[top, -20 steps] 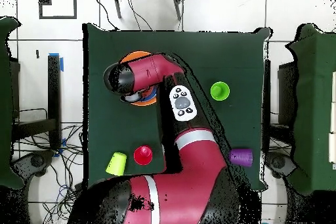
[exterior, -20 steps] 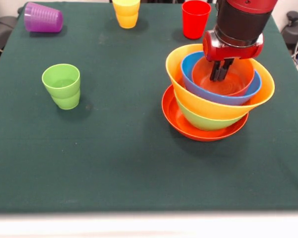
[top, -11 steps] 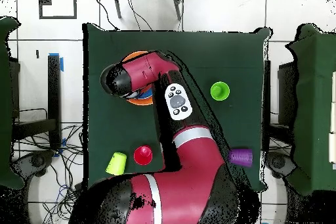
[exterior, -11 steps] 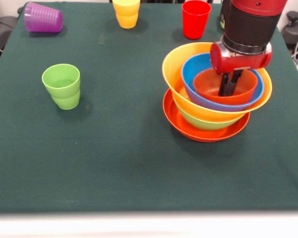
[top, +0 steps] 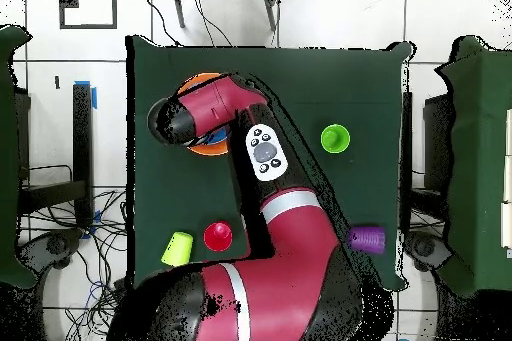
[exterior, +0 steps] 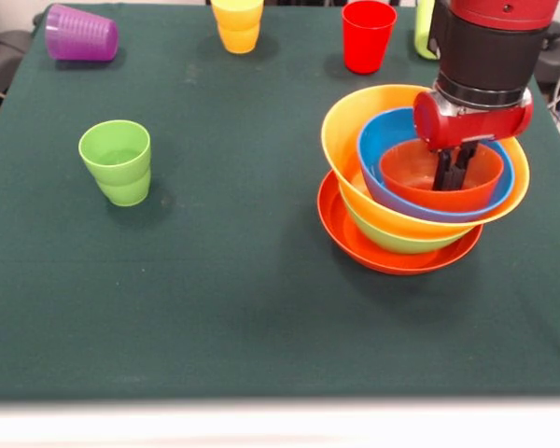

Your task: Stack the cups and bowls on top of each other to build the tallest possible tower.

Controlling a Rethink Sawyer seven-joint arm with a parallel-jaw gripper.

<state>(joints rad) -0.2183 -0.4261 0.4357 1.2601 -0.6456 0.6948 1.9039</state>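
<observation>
Tower: small orange bowl nested in blue, orange-yellow, green and wide red-orange bowls, seated at the table's right side | gripper: lowered into small orange bowl, jaws held together | cups: light green cup well apart to the left

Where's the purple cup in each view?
Front view: purple cup lies on its side at the table's top-left corner.
Overhead view: purple cup at lower right, beside the arm.
Shared landmark: the upright light green cup, standing alone on the cloth.
</observation>
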